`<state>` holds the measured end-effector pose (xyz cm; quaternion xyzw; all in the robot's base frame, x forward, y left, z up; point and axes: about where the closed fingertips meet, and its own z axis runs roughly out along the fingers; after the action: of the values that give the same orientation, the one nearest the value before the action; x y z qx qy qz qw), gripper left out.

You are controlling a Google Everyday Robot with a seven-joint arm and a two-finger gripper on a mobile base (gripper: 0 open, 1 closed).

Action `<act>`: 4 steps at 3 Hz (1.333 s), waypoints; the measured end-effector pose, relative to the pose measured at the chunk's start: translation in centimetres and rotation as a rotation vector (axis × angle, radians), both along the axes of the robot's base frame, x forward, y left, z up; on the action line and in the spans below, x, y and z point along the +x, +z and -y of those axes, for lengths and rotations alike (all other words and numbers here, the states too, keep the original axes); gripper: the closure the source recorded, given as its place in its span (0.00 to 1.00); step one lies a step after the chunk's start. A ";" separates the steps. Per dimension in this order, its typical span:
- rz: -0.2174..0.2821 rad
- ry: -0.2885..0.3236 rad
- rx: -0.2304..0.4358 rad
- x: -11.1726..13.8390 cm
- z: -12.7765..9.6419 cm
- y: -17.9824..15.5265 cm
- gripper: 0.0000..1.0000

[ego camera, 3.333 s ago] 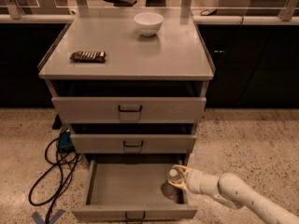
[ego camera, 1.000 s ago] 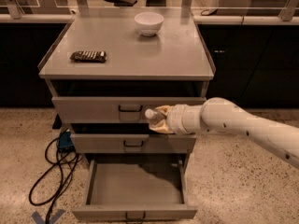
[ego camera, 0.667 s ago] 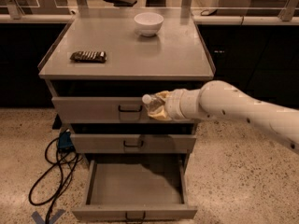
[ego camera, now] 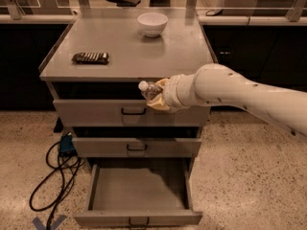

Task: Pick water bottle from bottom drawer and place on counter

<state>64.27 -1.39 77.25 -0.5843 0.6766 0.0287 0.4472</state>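
Note:
My gripper (ego camera: 157, 96) is shut on the water bottle (ego camera: 149, 90), a small clear bottle whose white cap points left. I hold it in front of the top drawer, just below the front edge of the counter (ego camera: 129, 44). My white arm reaches in from the right. The bottom drawer (ego camera: 139, 191) is pulled open below, and its grey tray holds nothing.
A white bowl (ego camera: 152, 24) stands at the back of the counter. A dark flat packet (ego camera: 90, 57) lies at its left. The top drawer (ego camera: 96, 113) and middle drawer (ego camera: 136, 146) are shut. Black cables (ego camera: 53, 176) lie on the floor at the left.
My gripper has lifted the bottle out of the bottom drawer, past the middle drawer, to just below the counter's front edge. The drawer stays open.

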 end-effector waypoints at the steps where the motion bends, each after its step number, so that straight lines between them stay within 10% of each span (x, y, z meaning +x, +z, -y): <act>1: -0.069 -0.001 0.044 0.5 0.2 0.6 1.00; 2: -0.200 -0.016 0.169 2.8 2.0 1.1 1.00; 4: -0.203 0.016 0.174 3.3 2.4 4.3 1.00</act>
<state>67.54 -3.75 81.52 -0.5429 0.7086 0.1496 0.4251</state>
